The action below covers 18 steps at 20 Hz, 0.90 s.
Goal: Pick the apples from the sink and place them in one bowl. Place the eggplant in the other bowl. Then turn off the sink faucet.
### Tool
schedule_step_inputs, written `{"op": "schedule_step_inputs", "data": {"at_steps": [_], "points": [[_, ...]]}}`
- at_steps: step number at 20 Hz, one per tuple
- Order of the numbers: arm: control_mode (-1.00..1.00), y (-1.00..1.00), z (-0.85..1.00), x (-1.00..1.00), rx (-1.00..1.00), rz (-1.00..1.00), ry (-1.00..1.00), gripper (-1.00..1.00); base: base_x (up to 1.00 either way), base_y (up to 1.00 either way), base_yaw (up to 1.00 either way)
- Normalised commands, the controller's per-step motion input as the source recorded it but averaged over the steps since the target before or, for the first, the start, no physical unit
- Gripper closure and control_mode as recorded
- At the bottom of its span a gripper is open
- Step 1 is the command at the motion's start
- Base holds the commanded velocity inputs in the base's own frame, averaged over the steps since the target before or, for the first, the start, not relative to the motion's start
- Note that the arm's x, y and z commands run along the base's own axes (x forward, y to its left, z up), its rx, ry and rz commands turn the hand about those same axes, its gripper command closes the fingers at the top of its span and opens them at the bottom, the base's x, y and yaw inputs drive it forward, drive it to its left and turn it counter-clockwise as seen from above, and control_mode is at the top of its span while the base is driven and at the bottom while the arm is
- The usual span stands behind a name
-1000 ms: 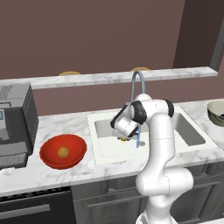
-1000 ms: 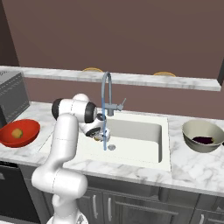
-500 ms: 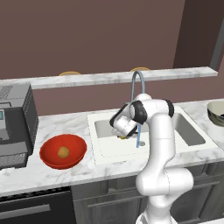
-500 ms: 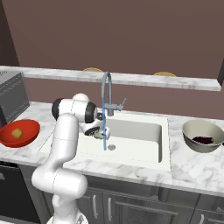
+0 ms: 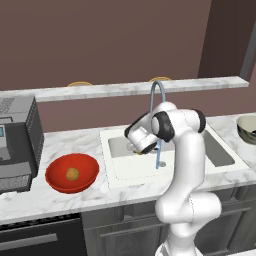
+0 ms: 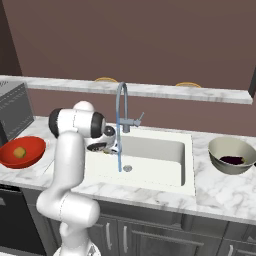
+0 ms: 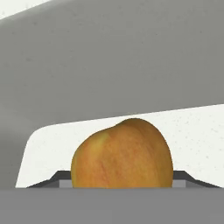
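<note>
Tool sits low in the sink, at the back corner on the robot's left, with an apple right between its tips. The dark tips flank the fruit on both sides, but I cannot tell whether they are pinching it or just beside it. Judgement: this is the grasp on the last apple left in the sink, so make sure you have firm contact on both sides at the widest part before you lift. It's round and smooth, so it could roll out of a low or off-centre pinch. The basin wall is close behind the tool, and the faucet with its water stream stands just to the tool's right. Lift straight up first, then swing left. The red bowl is on the bench well off to the tool's left and already holds the second apple. Lower close over it before you let go, so neither apple bounces out. The eggplant already lies in the grey bowl, far to the tool's right, past the sink. No brands, labels or readable writing anywhere.
</note>
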Motion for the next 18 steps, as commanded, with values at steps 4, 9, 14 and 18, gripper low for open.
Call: {"op": "schedule_step_inputs", "data": {"at_steps": [4, 9, 14, 18], "points": [[-1.00, 0.17, 0.71, -0.37, 0.00, 0.00, -0.12, 1.00, 0.00, 0.00, 0.00], [-1.00, 0.19, 0.76, -0.40, 0.00, 0.00, -0.12, 1.00, 0.00, 0.00, 0.00], [-1.00, 0.23, 0.80, -0.41, 0.00, 0.00, -0.11, 1.00, 0.00, 0.00, 0.00], [-1.00, 0.27, 0.91, -0.31, 0.00, 0.00, -0.07, 1.00, 0.00, 0.00, 0.00]]}}
